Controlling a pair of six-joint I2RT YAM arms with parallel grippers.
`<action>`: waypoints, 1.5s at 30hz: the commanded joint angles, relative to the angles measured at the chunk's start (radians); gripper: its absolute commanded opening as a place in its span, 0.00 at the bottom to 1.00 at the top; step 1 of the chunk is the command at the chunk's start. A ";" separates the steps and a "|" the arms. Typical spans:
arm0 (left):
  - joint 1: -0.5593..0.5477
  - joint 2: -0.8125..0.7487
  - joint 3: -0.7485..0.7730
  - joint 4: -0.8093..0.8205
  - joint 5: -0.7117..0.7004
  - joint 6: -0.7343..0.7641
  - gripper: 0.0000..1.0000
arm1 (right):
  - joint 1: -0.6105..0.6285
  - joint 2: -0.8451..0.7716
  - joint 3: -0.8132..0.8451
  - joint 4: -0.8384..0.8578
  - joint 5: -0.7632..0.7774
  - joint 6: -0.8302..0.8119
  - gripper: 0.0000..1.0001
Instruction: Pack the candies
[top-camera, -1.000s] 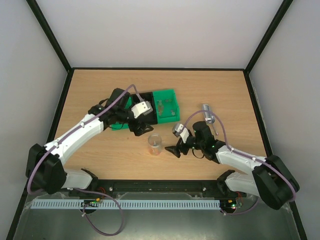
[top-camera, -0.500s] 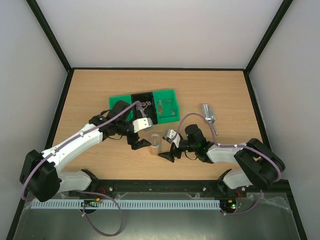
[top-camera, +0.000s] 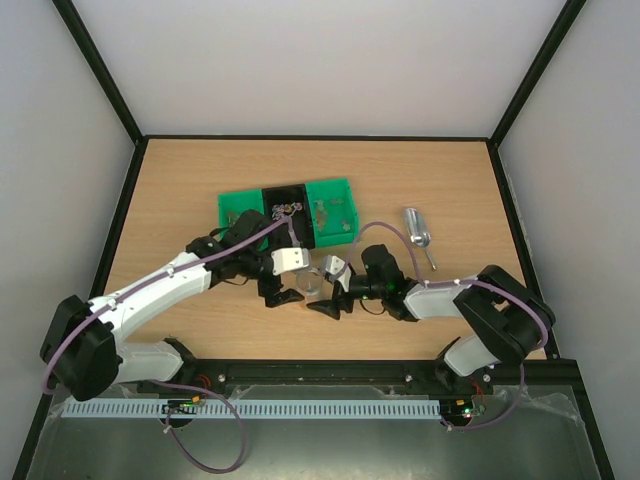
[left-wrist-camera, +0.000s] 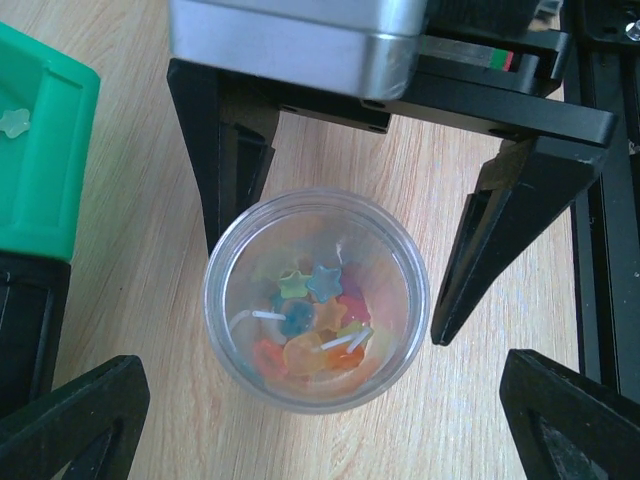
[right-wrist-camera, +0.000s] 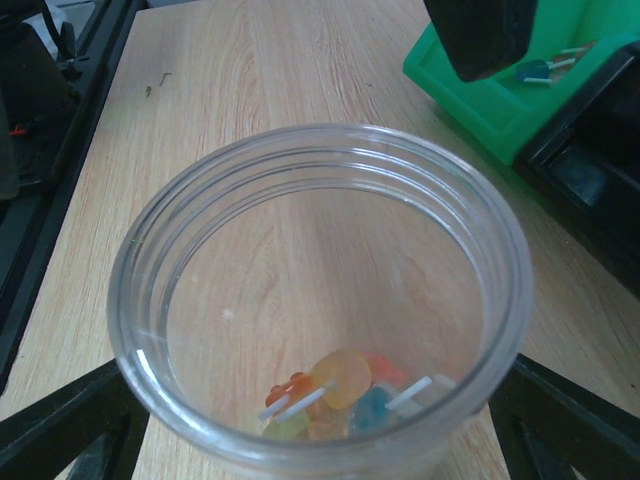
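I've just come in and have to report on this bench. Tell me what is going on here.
Two robot arms are working around a clear cup in the middle of the table. The right claw is open with one finger on each side of the cup. The left claw, also open, faces it from the other side. Neither visibly clamps it. A few small coloured candies lie in the cup's bottom. More sit in the green tray behind, and the metal scoop lies untouched to the right.

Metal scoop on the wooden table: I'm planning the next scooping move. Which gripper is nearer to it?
Right. The right gripper reaches the clear plastic cup from the side facing the metal scoop; the left gripper reaches it from the opposite side, farther away.
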 joint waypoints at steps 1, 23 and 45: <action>-0.023 0.031 0.006 0.037 0.002 0.008 0.99 | 0.008 0.016 0.020 0.046 -0.022 0.002 0.89; -0.060 0.019 -0.148 0.293 -0.006 -0.099 0.77 | 0.045 0.019 -0.005 0.072 0.064 0.036 0.68; 0.082 0.039 -0.092 0.155 0.047 0.082 0.82 | 0.046 0.001 -0.012 -0.002 0.004 -0.041 0.57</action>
